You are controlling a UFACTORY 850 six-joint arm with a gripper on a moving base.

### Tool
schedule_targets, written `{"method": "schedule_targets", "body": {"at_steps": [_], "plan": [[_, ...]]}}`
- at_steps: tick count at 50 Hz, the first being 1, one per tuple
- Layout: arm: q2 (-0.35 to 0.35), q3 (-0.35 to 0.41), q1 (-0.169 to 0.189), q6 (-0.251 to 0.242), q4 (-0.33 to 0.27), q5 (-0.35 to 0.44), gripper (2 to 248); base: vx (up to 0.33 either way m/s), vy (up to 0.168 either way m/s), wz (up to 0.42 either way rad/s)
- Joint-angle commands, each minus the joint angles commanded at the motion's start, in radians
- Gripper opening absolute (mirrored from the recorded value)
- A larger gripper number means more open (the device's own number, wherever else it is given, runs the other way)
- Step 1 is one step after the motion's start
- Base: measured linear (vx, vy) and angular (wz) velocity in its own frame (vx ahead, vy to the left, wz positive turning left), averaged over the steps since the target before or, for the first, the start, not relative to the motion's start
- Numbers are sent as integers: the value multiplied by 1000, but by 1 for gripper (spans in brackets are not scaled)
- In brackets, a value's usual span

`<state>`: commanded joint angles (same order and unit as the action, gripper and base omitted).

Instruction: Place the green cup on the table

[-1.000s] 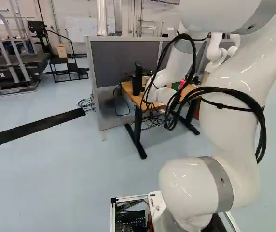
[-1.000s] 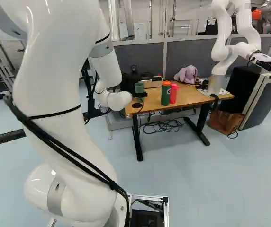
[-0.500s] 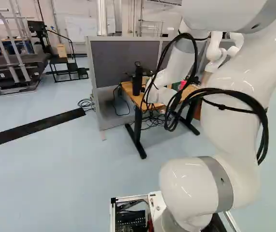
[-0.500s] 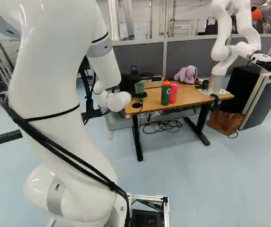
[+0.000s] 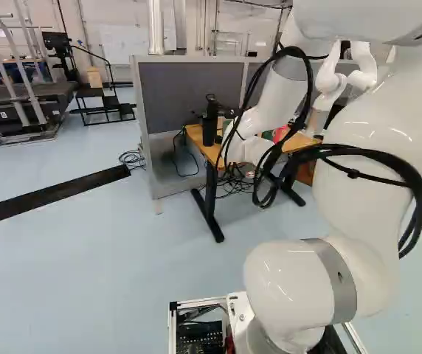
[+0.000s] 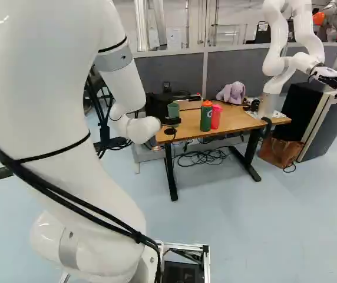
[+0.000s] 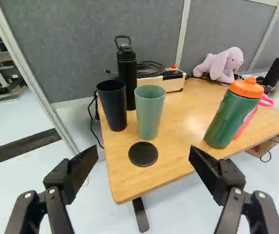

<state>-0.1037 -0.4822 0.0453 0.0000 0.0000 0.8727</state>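
A dark tapered cup [image 7: 112, 106] stood beside a black loop-handled bottle [image 7: 127, 80]; a green orange-lidded bottle [image 7: 232, 117] stood beside a pink bottle [image 6: 216, 117], a lavender plush rabbit [image 6: 233, 92] behind them.

Green cup [image 7: 149, 117]: soft grey-green, plain
Dark cup [image 7: 112, 108]: blue-black
Tall bottle [image 7: 127, 80]: black
Sports bottle [image 7: 229, 122]: deep green, vivid orange cap [image 7: 247, 88]
Pink bottle [image 6: 216, 117]: hot pink
Plush toy [image 7: 219, 67]: pale lavender
Desk [image 7: 183, 117]: honey-coloured wood
Round disc [image 7: 143, 154]: black
Button [image 7: 173, 67]: red over yellow
Partition [image 7: 90, 39]: mottled grey, paler frame
Floor [image 5: 85, 258]: pale blue
Floor strip [image 5: 49, 195]: black
Arm [image 6: 45, 112]: glossy white, grey bands
Cables [image 6: 80, 197]: black
Fingers [image 7: 76, 170]: black
Bag [image 6: 279, 154]: brown
Another robot [image 6: 274, 59]: white
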Motion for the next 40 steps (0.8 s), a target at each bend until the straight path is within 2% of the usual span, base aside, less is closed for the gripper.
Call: {"method": "schedule_targets", "body": {"at_steps": [40], "plan": [[257, 265, -30, 0, 0, 0, 247, 0, 0, 0]]}}
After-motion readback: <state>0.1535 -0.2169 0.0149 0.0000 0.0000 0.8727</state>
